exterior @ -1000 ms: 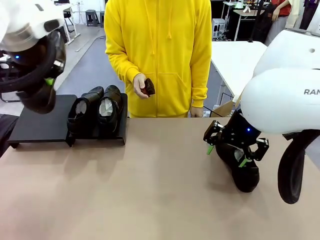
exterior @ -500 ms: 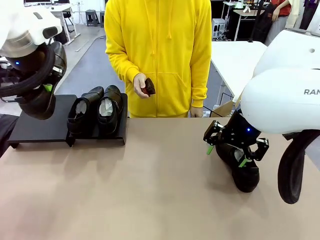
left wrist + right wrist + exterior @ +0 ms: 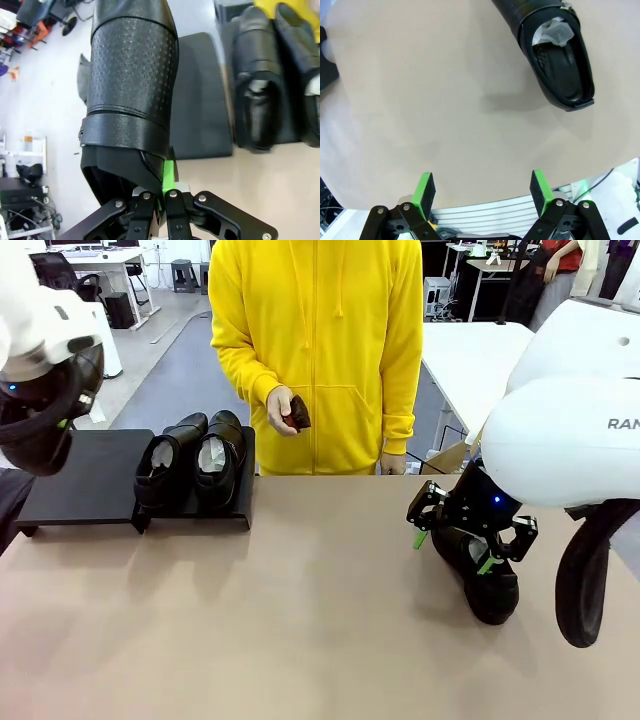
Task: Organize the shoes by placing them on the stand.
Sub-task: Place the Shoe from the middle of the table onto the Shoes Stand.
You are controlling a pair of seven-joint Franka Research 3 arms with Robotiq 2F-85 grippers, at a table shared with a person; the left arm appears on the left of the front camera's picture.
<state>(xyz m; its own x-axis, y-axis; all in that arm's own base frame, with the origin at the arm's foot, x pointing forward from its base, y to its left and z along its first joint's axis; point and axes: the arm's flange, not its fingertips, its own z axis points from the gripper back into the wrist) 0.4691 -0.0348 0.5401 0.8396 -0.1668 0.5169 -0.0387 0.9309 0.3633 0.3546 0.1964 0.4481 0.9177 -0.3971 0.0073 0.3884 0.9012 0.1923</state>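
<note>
Front: we note two shoes (image 3: 215, 455) side by side on the stand (image 3: 75, 490), on its right panel. The right gripper (image 3: 452, 552) hangs near a fourth shoe (image 3: 492, 592) lying on the table (image 3: 300, 620).
Left wrist: the left gripper (image 3: 165, 187) is clamped on the heel rim of a lifted shoe (image 3: 132, 85), with the stand's bare panel beyond it.
Right wrist: the fingers stand apart, with nothing between them.

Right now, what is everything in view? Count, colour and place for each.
stand: one, black, table's far left
paired shoes: two, black, side by side on stand's right panel
held shoe: one, black, aloft by stand's left end
loose shoe: one, black, table's right side
table: one, tan
object: one, reddish-brown, in person's hand
person: one, yellow hoodie, far side
left pincer: shut on held shoe
right pincer: open, over table near loose shoe
</note>
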